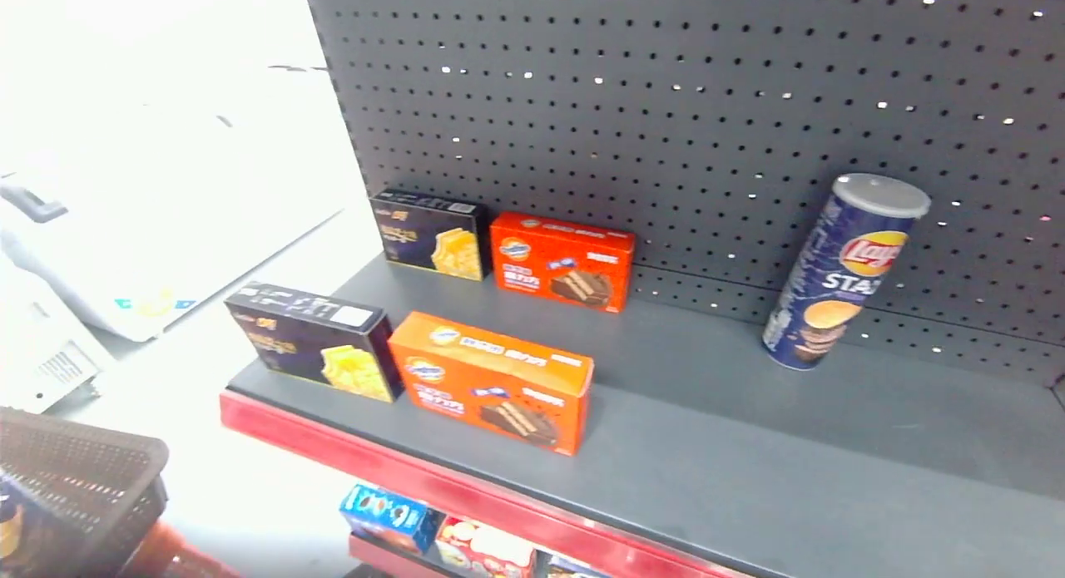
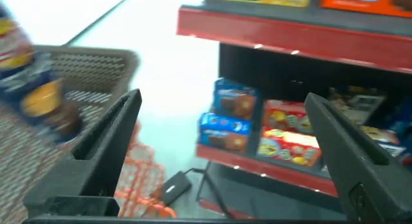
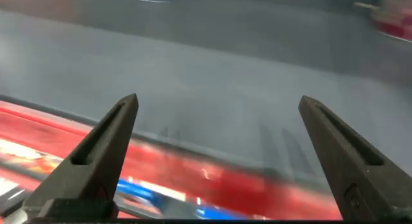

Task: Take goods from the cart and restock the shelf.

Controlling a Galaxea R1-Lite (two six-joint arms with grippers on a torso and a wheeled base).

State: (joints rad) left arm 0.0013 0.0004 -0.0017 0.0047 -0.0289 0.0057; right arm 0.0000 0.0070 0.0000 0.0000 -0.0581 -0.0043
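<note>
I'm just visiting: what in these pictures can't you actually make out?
Head view: the basket is cut off at the corner, its wall hiding most contents.
Left wrist view: the goods in it are too blurred to identify.
Head view: the lower-shelf packages sit mostly hidden under the red shelf edge and cut by the bottom edge.

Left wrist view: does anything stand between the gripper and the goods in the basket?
Only the basket rim. The left gripper is open outside it; the blurred blue pack lies inside. The basket's top looks open, so nothing visible blocks a reach from above.
</note>
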